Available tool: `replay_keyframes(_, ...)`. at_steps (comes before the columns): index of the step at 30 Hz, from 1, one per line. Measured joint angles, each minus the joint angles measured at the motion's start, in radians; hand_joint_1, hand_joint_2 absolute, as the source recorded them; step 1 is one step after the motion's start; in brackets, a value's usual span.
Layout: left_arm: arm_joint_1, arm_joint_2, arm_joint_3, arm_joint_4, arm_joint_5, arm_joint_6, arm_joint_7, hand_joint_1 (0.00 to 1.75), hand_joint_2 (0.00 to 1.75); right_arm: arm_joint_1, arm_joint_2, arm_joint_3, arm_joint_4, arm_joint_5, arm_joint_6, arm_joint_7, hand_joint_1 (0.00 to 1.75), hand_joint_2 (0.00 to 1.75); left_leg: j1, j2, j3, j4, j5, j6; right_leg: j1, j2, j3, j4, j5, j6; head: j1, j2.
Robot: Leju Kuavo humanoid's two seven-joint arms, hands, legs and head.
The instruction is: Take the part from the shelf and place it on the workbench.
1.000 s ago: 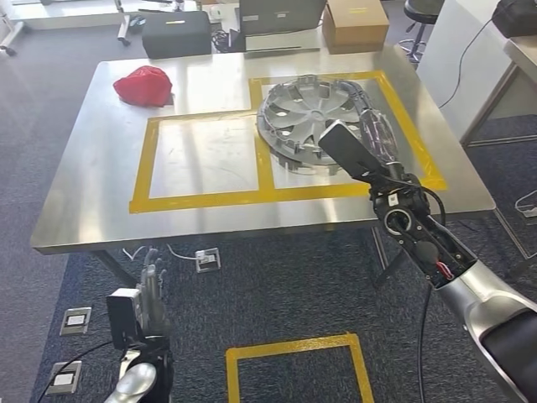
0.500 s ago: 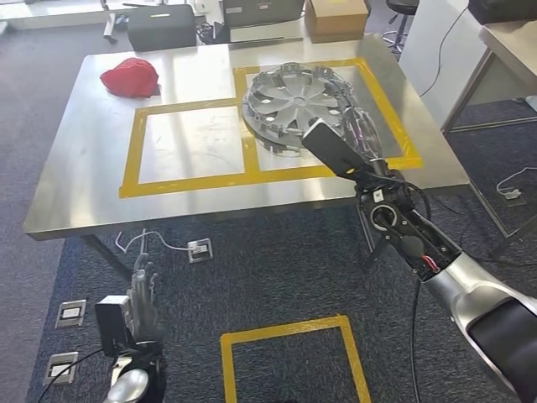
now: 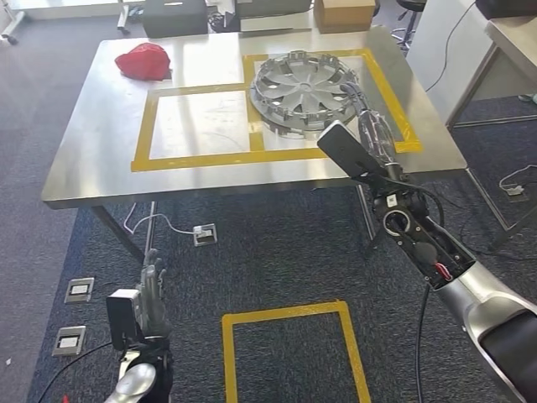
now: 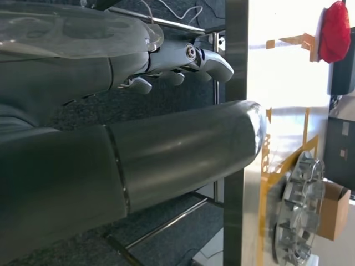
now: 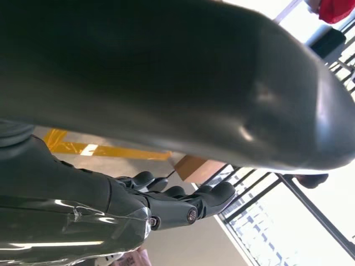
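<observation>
The part, a silver wheel cover (image 3: 300,84), lies flat on the steel workbench (image 3: 101,143), inside the right-hand square of yellow tape; the left wrist view shows it edge-on (image 4: 299,210). My right hand (image 3: 375,136) reaches over the bench's front right corner, just beside the cover's near right rim. Its fingers (image 5: 176,208) are stretched out and hold nothing; I cannot tell whether a fingertip touches the rim. Low on the left, in front of the bench and above the carpet, my left hand (image 3: 152,295) hangs with straight fingers (image 4: 188,55) and nothing in it.
A red cloth (image 3: 143,63) lies at the bench's far left corner. A cardboard box (image 3: 344,13) and dark cases stand behind the bench. A white table (image 3: 443,50) is to the right. On the carpet are a yellow tape square (image 3: 288,315), floor sockets (image 3: 79,290) and cables.
The whole picture has shifted, so the camera has moved. My right hand's fingertips still overlap the cover's rim in the view. The wheel cover has stayed in its taped square.
</observation>
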Motion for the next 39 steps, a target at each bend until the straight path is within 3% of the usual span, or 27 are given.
replay_keyframes(2, 0.001, 0.001, 0.0, 0.0, 0.001, -0.002, 0.0, 0.0, 0.0, 0.001, 0.0, 0.001, -0.001, 0.0, -0.001, 0.002, 0.0, 0.0, 0.0, -0.001, -0.012, 0.006, -0.004, -0.011, -0.004, -0.002, -0.016, -0.001, 0.018, -0.015, -0.006, 0.0)
replay_keyframes(3, 0.001, 0.001, 0.0, 0.0, 0.001, -0.003, 0.0, 0.0, 0.0, 0.001, 0.0, 0.001, -0.001, 0.0, -0.001, 0.003, 0.0, 0.0, 0.002, -0.001, -0.025, 0.031, -0.034, -0.018, -0.006, -0.004, -0.026, -0.003, 0.028, -0.026, -0.011, 0.0)
replay_keyframes(6, 0.0, 0.002, 0.0, 0.0, 0.001, -0.006, 0.0, 0.0, 0.0, 0.001, 0.0, 0.001, -0.002, 0.0, -0.002, 0.009, 0.0, 0.0, 0.007, -0.001, -0.081, 0.223, -0.185, -0.034, -0.006, -0.007, -0.065, -0.003, 0.059, -0.043, -0.034, 0.0)
replay_keyframes(7, 0.0, 0.002, 0.0, 0.001, 0.001, -0.007, 0.0, 0.0, 0.0, 0.002, 0.0, 0.001, -0.003, 0.0, -0.002, 0.01, 0.0, 0.0, 0.007, -0.001, -0.091, 0.286, -0.21, -0.036, -0.004, -0.007, -0.078, -0.003, 0.069, -0.043, -0.04, 0.0)
replay_keyframes(8, 0.0, 0.002, 0.0, 0.001, 0.001, -0.008, 0.0, 0.0, 0.0, 0.002, 0.0, 0.002, -0.003, 0.0, -0.002, 0.011, 0.0, 0.0, 0.007, -0.001, -0.089, 0.322, -0.209, -0.035, -0.002, -0.007, -0.09, -0.002, 0.079, -0.043, -0.044, 0.0)
replay_keyframes(9, 0.0, 0.002, 0.0, 0.001, 0.001, -0.009, -0.001, 0.0, 0.0, 0.002, 0.0, 0.002, -0.003, 0.0, -0.002, 0.012, 0.0, 0.0, 0.007, -0.001, -0.069, 0.322, -0.187, -0.032, 0.0, -0.007, -0.102, -0.002, 0.089, -0.043, -0.047, 0.0)
replay_keyframes(11, 0.0, 0.002, 0.0, 0.001, 0.001, -0.011, -0.002, 0.0, 0.0, 0.003, 0.0, 0.001, -0.004, 0.0, -0.003, 0.014, 0.0, 0.0, 0.003, -0.003, 0.02, 0.216, -0.135, -0.015, 0.003, -0.006, -0.123, -0.001, 0.107, -0.042, -0.05, 0.0)
replay_keyframes(13, -0.003, 0.001, 0.0, 0.001, 0.0, -0.013, -0.005, 0.0, 0.0, 0.002, 0.0, 0.001, -0.009, 0.0, -0.004, 0.018, 0.0, 0.0, -0.005, -0.005, 0.12, 0.063, -0.134, 0.004, 0.006, -0.005, -0.134, -0.002, 0.124, -0.035, -0.049, 0.0)
replay_keyframes(15, -0.006, 0.001, 0.0, 0.001, -0.001, -0.014, -0.008, 0.0, 0.0, 0.0, -0.001, 0.001, -0.011, 0.0, -0.005, 0.021, 0.0, 0.0, -0.013, -0.007, 0.154, -0.006, -0.139, 0.014, 0.002, -0.006, -0.138, -0.012, 0.145, -0.023, -0.046, 0.0)
replay_keyframes(17, -0.007, 0.001, 0.0, 0.001, -0.001, -0.014, -0.009, 0.0, 0.0, 0.0, -0.003, 0.002, -0.012, 0.0, -0.005, 0.025, 0.0, 0.0, -0.012, -0.005, 0.146, -0.022, -0.116, 0.023, 0.0, -0.005, -0.144, -0.021, 0.153, -0.01, -0.048, 0.0)
replay_keyframes(18, -0.007, 0.0, 0.0, 0.001, -0.001, -0.014, -0.01, 0.0, 0.0, 0.0, -0.005, 0.002, -0.012, 0.0, -0.005, 0.026, 0.0, 0.0, -0.009, -0.003, 0.14, -0.03, -0.104, 0.029, 0.001, -0.005, -0.152, -0.007, 0.132, -0.006, -0.047, 0.0)
replay_keyframes(19, -0.006, 0.0, 0.0, 0.001, -0.002, -0.014, -0.009, 0.0, 0.0, 0.0, -0.007, 0.002, -0.012, 0.0, -0.005, 0.028, 0.0, 0.0, -0.005, 0.0, 0.132, -0.037, -0.093, 0.034, 0.001, -0.004, -0.165, 0.032, 0.089, -0.003, -0.043, 0.0)
replay_keyframes(21, -0.005, -0.001, 0.0, 0.001, -0.003, -0.014, -0.008, 0.0, 0.0, -0.001, -0.011, 0.002, -0.013, -0.001, -0.005, 0.031, 0.0, 0.0, -0.003, 0.002, 0.107, -0.036, -0.071, 0.039, 0.0, -0.005, -0.198, 0.17, -0.02, 0.004, -0.031, 0.0)
replay_keyframes(22, -0.004, -0.001, 0.0, 0.001, -0.003, -0.014, -0.007, 0.0, 0.0, -0.001, -0.012, 0.002, -0.014, -0.001, -0.005, 0.033, 0.0, 0.0, -0.003, 0.002, 0.093, -0.034, -0.061, 0.039, -0.001, -0.005, -0.21, 0.241, -0.053, 0.008, -0.026, 0.0)
replay_keyframes(23, -0.004, -0.001, 0.0, 0.001, -0.004, -0.014, -0.007, 0.0, 0.0, -0.001, -0.013, 0.002, -0.014, -0.002, -0.004, 0.034, 0.0, 0.0, -0.003, 0.003, 0.078, -0.031, -0.051, 0.038, -0.001, -0.005, -0.211, 0.288, -0.058, 0.011, -0.023, 0.0)
replay_keyframes(24, -0.003, -0.001, 0.0, 0.001, -0.004, -0.013, -0.007, 0.0, 0.0, -0.001, -0.014, 0.002, -0.014, -0.002, -0.004, 0.034, 0.0, 0.0, -0.002, 0.003, 0.061, -0.026, -0.041, 0.036, -0.002, -0.005, -0.196, 0.301, -0.04, 0.013, -0.02, 0.0)
replay_keyframes(26, -0.003, -0.001, 0.0, 0.001, -0.004, -0.013, -0.006, 0.0, 0.0, -0.002, -0.015, 0.002, -0.015, -0.002, -0.004, 0.034, 0.0, 0.0, 0.0, 0.003, 0.028, -0.012, -0.024, 0.028, -0.005, -0.005, -0.12, 0.223, 0.016, 0.017, -0.013, 0.0)
replay_keyframes(28, -0.002, -0.001, 0.001, 0.0, -0.006, -0.012, -0.006, 0.0, 0.0, -0.005, -0.015, 0.002, -0.018, -0.002, -0.005, 0.033, 0.0, 0.0, -0.002, 0.002, 0.002, 0.003, -0.009, 0.018, -0.004, -0.004, -0.023, 0.081, 0.012, 0.014, -0.003, 0.0)
replay_keyframes(29, -0.002, -0.001, 0.001, 0.0, -0.007, -0.012, -0.007, 0.0, 0.0, -0.006, -0.015, 0.003, -0.019, -0.003, -0.006, 0.031, 0.0, 0.0, -0.003, 0.001, -0.004, 0.006, 0.0, 0.013, -0.002, -0.002, 0.003, 0.033, -0.002, 0.009, -0.001, 0.0)
replay_keyframes(30, -0.002, -0.001, 0.001, 0.0, -0.008, -0.012, -0.007, 0.0, 0.0, -0.007, -0.015, 0.003, -0.02, -0.003, -0.006, 0.03, 0.0, 0.0, -0.004, 0.001, -0.009, 0.006, 0.01, 0.009, 0.002, -0.001, 0.013, 0.01, -0.01, 0.002, -0.001, 0.0)
replay_keyframes(32, 0.0, -0.001, 0.001, 0.001, -0.009, -0.011, -0.007, 0.0, 0.0, -0.009, -0.014, 0.004, -0.02, -0.003, -0.007, 0.027, 0.0, 0.0, -0.003, -0.001, -0.019, 0.003, 0.021, -0.001, 0.001, -0.003, -0.006, 0.007, 0.007, -0.016, -0.008, 0.0)
replay_keyframes(33, 0.002, -0.001, 0.001, 0.001, -0.01, -0.011, -0.006, 0.0, 0.0, -0.009, -0.014, 0.005, -0.02, -0.003, -0.007, 0.026, 0.0, 0.0, -0.002, -0.001, -0.03, 0.017, -0.001, -0.008, -0.001, -0.005, -0.018, 0.007, 0.019, -0.026, -0.011, 0.0)
replay_keyframes(34, 0.003, 0.0, 0.001, 0.001, -0.01, -0.01, -0.006, 0.0, 0.0, -0.01, -0.014, 0.005, -0.02, -0.004, -0.007, 0.024, 0.0, 0.0, 0.0, -0.002, -0.046, 0.051, -0.042, -0.014, -0.004, -0.008, -0.033, 0.005, 0.032, -0.036, -0.017, 0.0)
replay_keyframes(36, 0.005, 0.0, 0.001, 0.001, -0.011, -0.009, -0.006, 0.0, 0.0, -0.011, -0.014, 0.006, -0.02, -0.005, -0.007, 0.021, 0.0, 0.0, 0.004, -0.002, -0.083, 0.179, -0.158, -0.025, -0.004, -0.01, -0.066, 0.005, 0.06, -0.046, -0.032, 0.0)
replay_keyframes(37, 0.005, 0.0, 0.001, 0.001, -0.012, -0.008, -0.006, 0.0, 0.0, -0.012, -0.014, 0.006, -0.02, -0.005, -0.006, 0.018, 0.0, 0.0, 0.005, -0.002, -0.096, 0.252, -0.196, -0.028, -0.004, -0.01, -0.084, 0.006, 0.075, -0.047, -0.038, 0.0)
replay_keyframes(38, 0.006, 0.0, 0.001, 0.001, -0.012, -0.007, -0.006, 0.0, 0.0, -0.012, -0.014, 0.007, -0.019, -0.005, -0.006, 0.016, 0.0, 0.0, 0.006, -0.002, -0.1, 0.31, -0.208, -0.03, -0.003, -0.011, -0.103, 0.006, 0.09, -0.047, -0.043, 0.0)
replay_keyframes(39, 0.007, 0.001, 0.002, 0.001, -0.012, -0.007, -0.006, 0.0, 0.0, -0.012, -0.014, 0.008, -0.019, -0.005, -0.006, 0.014, 0.0, 0.0, 0.007, -0.002, -0.091, 0.34, -0.194, -0.03, -0.003, -0.011, -0.122, 0.006, 0.104, -0.046, -0.046, 0.0)
